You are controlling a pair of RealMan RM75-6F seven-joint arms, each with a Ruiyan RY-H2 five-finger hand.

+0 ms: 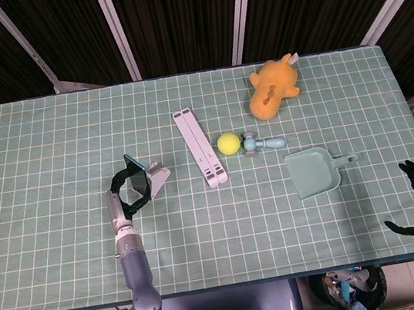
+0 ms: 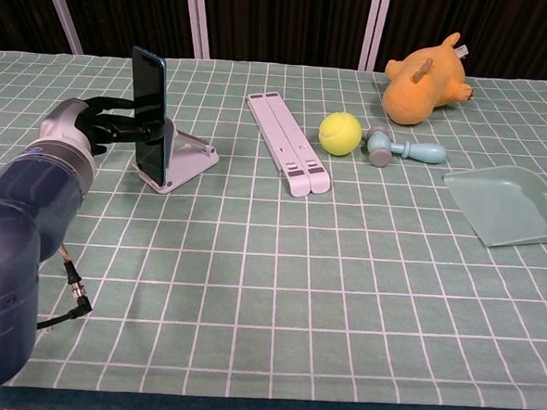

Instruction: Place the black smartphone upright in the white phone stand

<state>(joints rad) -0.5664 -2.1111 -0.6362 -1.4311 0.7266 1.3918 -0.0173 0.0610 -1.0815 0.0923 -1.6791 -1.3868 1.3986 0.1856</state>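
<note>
Bare surface [image 2: 278, 289] lies nearer me; my left hand [image 2: 106, 125] holds the black smartphone [image 2: 151, 105] upright in the white phone stand [image 2: 185, 162].

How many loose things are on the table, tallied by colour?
Black: 1, phone
White: 2, phone stand, folded stand
Yellow: 1, ball
Orange: 1, plush toy
Pale teal: 2, toy hammer, dustpan
Total: 7

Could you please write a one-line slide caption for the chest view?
Left hand holds the black smartphone upright in the white phone stand.
</note>
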